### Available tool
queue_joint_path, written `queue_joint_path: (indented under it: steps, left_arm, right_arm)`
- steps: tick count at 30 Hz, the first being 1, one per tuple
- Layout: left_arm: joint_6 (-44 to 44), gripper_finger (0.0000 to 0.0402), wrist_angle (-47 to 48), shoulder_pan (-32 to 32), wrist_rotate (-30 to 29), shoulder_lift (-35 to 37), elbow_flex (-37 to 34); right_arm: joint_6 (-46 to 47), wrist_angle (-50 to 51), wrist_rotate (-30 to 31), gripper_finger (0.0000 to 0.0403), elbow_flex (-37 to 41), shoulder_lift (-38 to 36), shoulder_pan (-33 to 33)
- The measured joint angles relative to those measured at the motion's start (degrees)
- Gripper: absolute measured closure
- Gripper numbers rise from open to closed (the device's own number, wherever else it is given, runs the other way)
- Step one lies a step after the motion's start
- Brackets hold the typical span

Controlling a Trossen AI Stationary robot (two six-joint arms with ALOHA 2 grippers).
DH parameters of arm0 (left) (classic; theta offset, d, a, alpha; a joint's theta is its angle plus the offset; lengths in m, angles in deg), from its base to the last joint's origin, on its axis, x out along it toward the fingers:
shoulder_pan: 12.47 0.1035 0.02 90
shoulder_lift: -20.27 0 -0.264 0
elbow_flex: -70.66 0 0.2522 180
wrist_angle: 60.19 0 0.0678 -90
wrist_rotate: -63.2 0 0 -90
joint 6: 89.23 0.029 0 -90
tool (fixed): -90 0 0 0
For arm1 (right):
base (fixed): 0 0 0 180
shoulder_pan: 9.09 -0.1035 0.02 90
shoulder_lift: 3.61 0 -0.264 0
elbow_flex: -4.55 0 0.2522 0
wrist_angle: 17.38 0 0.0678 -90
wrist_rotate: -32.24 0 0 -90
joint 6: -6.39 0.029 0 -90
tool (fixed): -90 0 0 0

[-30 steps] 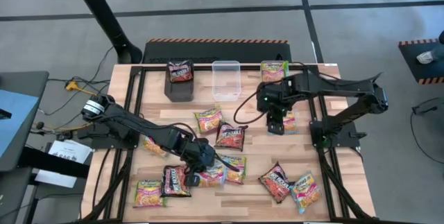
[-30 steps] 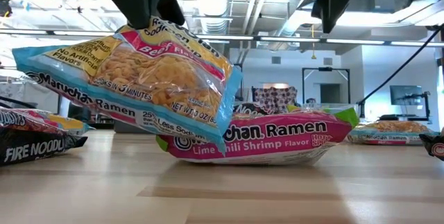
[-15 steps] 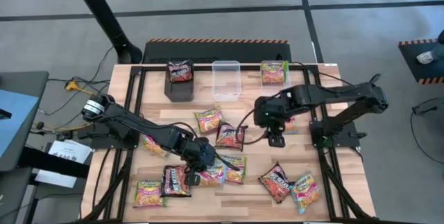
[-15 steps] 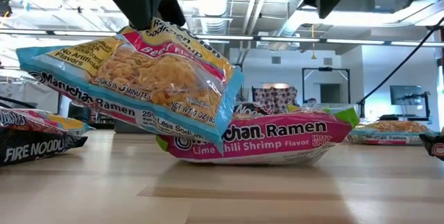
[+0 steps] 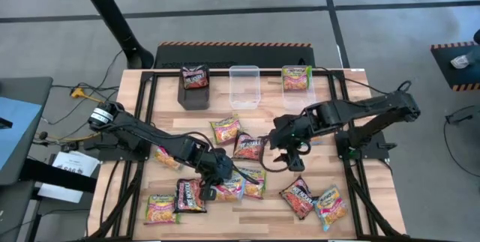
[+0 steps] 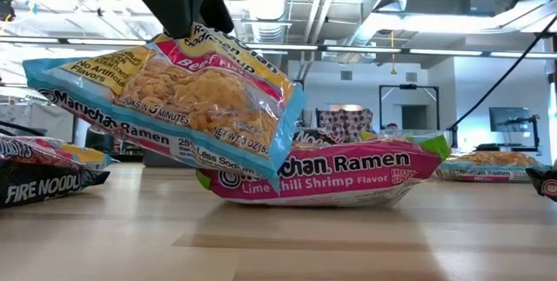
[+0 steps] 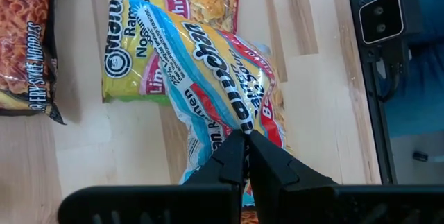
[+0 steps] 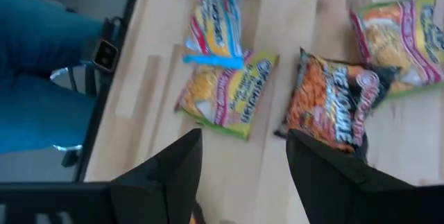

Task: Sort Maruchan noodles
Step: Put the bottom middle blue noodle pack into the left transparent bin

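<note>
Since a second ago the right gripper [image 5: 291,154] has swung from beside the clear tub [image 5: 244,86] toward the table's middle; the left arm has barely moved.

High view: left gripper [image 5: 220,173] sits in the cluster of Maruchan noodles at the front of the table, pinching the blue-edged packet [image 5: 229,188]. A green-edged packet [image 5: 253,182] lies just beside it. The right gripper hangs just beside the dark packet [image 5: 250,147], which lies toward the left arm from it. One dark packet stands in the black box [image 5: 194,88], and a green-edged one [image 5: 296,78] lies at the back right.

Low view: the blue-edged packet [image 6: 165,98] hangs tilted, clear of the wood, its lower corner over the Lime Chili Shrimp packet [image 6: 326,177].

Left wrist view: fingers [image 7: 267,165] pressed together on the packet's body, well in from its crimped ends; its long axis runs straight away from them.

Right wrist view: fingers [image 8: 316,165] spread wide, nothing between. The dark packet [image 8: 333,106] lies ahead, its long axis roughly in line with the fingers.

Judgement: the right arm is much the nearer to that dark packet, but its likely next grasp is the blue-edged packet the left gripper holds, a handover
</note>
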Motion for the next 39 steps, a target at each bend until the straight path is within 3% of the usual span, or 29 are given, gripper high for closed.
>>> queue_joint_path:
  steps: [11,24,39]
  left_arm:
    - [1.0,0.0401,-0.1,0.0,-1.4,0.0,0.0]
    - [2.6,0.0401,-2.2,0.2,-3.2,0.0,0.0]
    - [3.2,0.0401,-7.5,0.5,-5.0,0.0,0.0]
  right_arm:
    - [8.3,-13.0,1.1,0.0168,7.9,0.1,-4.2]
    - [2.8,-32.8,3.1,0.0168,18.6,0.0,-5.0]
    - [0.7,-34.3,8.3,0.0168,19.6,0.0,-5.0]
